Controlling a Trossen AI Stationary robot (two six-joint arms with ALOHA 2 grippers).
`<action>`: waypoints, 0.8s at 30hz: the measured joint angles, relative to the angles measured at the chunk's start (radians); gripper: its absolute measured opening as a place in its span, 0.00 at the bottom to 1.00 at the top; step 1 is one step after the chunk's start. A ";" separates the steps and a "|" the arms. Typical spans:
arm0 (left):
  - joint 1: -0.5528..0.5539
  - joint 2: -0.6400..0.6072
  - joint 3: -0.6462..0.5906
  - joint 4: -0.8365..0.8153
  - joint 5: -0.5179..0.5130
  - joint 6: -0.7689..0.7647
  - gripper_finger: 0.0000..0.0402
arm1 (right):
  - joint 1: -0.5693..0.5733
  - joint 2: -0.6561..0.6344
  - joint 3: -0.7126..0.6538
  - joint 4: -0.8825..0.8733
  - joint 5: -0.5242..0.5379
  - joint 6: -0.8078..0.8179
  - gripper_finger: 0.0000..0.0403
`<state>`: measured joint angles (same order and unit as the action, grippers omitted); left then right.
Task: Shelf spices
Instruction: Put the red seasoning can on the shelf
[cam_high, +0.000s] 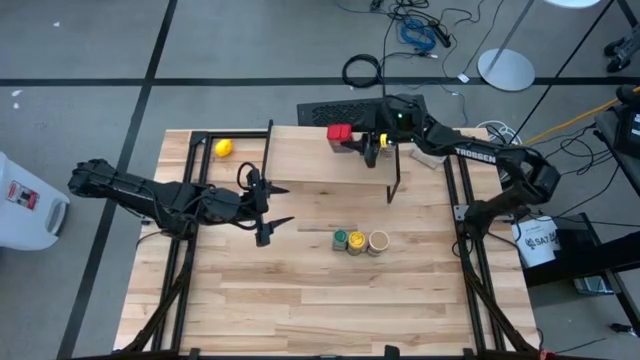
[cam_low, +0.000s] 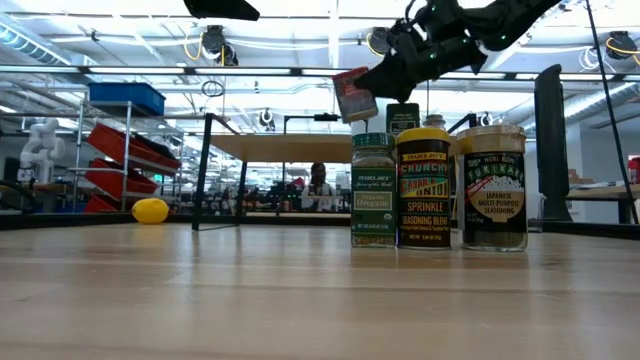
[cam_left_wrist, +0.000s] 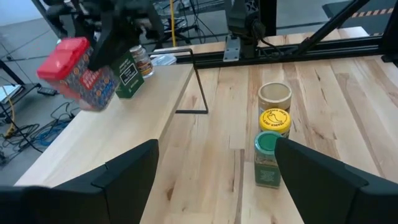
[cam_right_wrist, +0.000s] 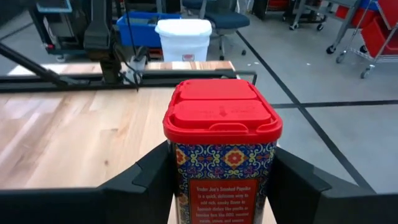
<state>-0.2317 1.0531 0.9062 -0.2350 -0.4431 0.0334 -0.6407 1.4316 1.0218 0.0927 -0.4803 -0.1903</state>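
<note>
My right gripper (cam_high: 352, 140) holds the red square tin (cam_right_wrist: 222, 143) over the far part of the shelf (cam_high: 320, 165), a light plank on black legs. The tin (cam_low: 355, 95) shows tilted in the low view. A dark rectangular box (cam_left_wrist: 129, 74) and a tiny jar (cam_left_wrist: 142, 59) stand on the shelf top behind it. On the table in front of the shelf stand the green-lidded jar (cam_high: 341, 238), the yellow-lidded jar (cam_high: 357, 243) and the tan jar (cam_high: 378, 241) in a row. My left gripper (cam_high: 268, 205) is open and hovers at the shelf's left end, touching nothing. My right gripper pinches the red tin's patterned body (cam_right_wrist: 186, 168) just below the red lid, one finger (cam_right_wrist: 146, 183) on each of two opposite sides. The fingers come about level from the table's right. The tin is lifted clear above the shelf top and tilted.
A yellow ball (cam_high: 224, 148) lies at the table's far left, beside a black frame rail (cam_high: 195, 165). A black keyboard-like unit (cam_high: 345, 108) sits beyond the far edge. Bare table lies near the front edge (cam_high: 320, 310).
</note>
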 joint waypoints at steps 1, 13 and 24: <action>0.000 0.000 0.000 0.001 0.000 0.000 0.83 | 0.000 0.010 0.000 0.002 0.000 -0.010 0.49; 0.000 0.000 0.000 0.000 0.000 0.001 0.83 | 0.001 0.053 0.000 0.010 0.008 -0.063 0.49; 0.003 0.000 -0.001 0.042 -0.111 0.060 0.83 | 0.012 0.048 0.060 -0.039 0.009 -0.076 0.49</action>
<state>-0.2288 1.0534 0.9051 -0.1929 -0.5545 0.0934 -0.6284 1.4794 1.0817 0.0534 -0.4716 -0.2659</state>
